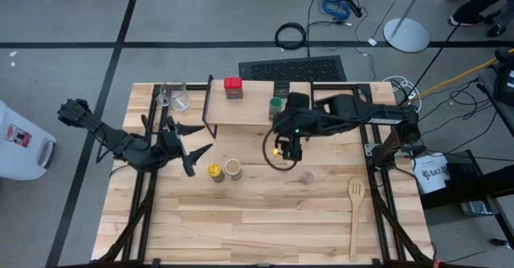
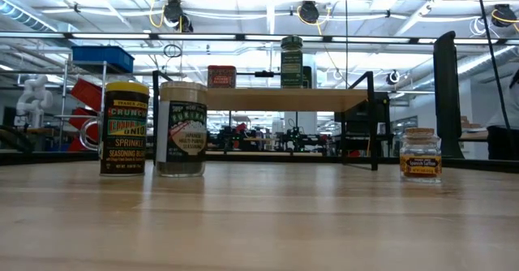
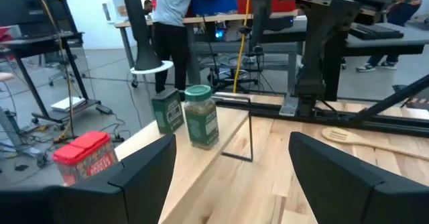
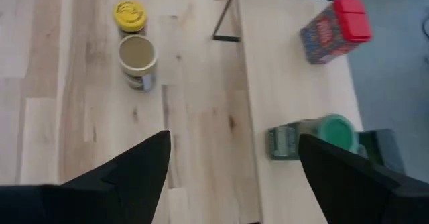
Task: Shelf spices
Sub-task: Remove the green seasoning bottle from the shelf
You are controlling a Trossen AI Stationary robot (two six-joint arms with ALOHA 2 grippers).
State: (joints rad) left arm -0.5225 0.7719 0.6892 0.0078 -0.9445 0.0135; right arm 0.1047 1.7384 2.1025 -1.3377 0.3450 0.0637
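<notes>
The shelf [image 1: 249,111] stands at the table's far middle, and three spices stand on its plank: the red square tin [image 1: 233,87], the green-lidded jar [image 1: 275,106] and the dark tin [image 1: 281,89]. On the tabletop in front stand the yellow jar [image 1: 215,172], the tan jar [image 1: 233,169] and the tiny brown jar [image 1: 307,177]. My left gripper [image 1: 201,140] is open, left of the shelf's near corner, facing along the shelf [image 3: 201,163]. My right gripper [image 1: 287,146] is open, held above the table by the shelf's near edge, pointing down. Neither gripper touches anything.
A clear glass cup [image 1: 177,97] stands at the table's far left, beside the shelf. A wooden spatula [image 1: 355,212] lies near the right edge. A bare stretch of tabletop [image 1: 265,228] lies toward the near edge. People stand in the room beyond [image 3: 171,9].
</notes>
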